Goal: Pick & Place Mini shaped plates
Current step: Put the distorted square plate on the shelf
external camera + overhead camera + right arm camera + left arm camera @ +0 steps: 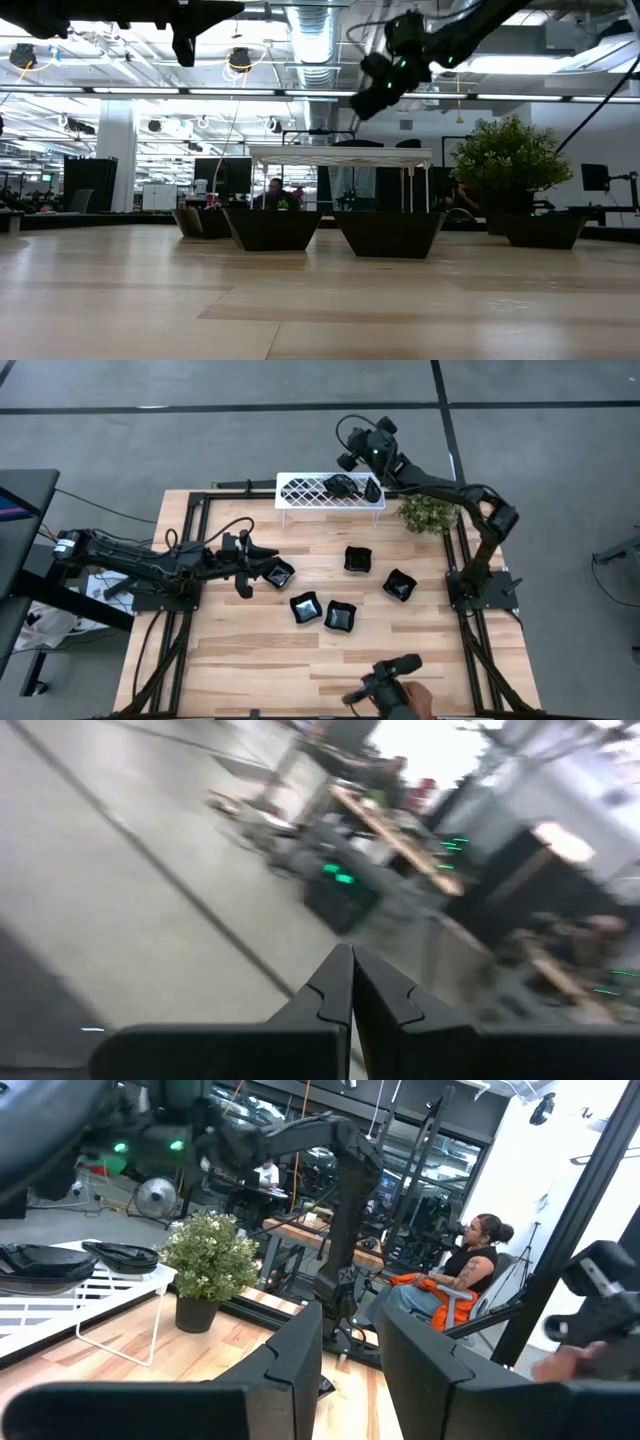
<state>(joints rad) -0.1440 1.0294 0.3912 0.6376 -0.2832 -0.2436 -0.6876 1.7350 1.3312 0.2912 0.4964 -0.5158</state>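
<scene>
Left gripper (262, 568) part-open, seemingly empty, beside a square plate (279, 573) set diagonally; right gripper (351, 982) closed.

The mini shaped plates are small glossy black dishes. 5 of them lie on the wooden table in the high view, all upright with the hollow side up. 1 square plate (279, 573) lies most to the left. A second plate (305, 607) and a third plate (340, 617) lie just beside each other, nearer to the front edge. A fourth plate (357, 560) lies near the middle, and a fifth plate (399, 585) is to its right, apart from it. 2 more plates (340, 485) rest on top of a white lattice rack (300, 492) at the far edge, side by side.
</scene>
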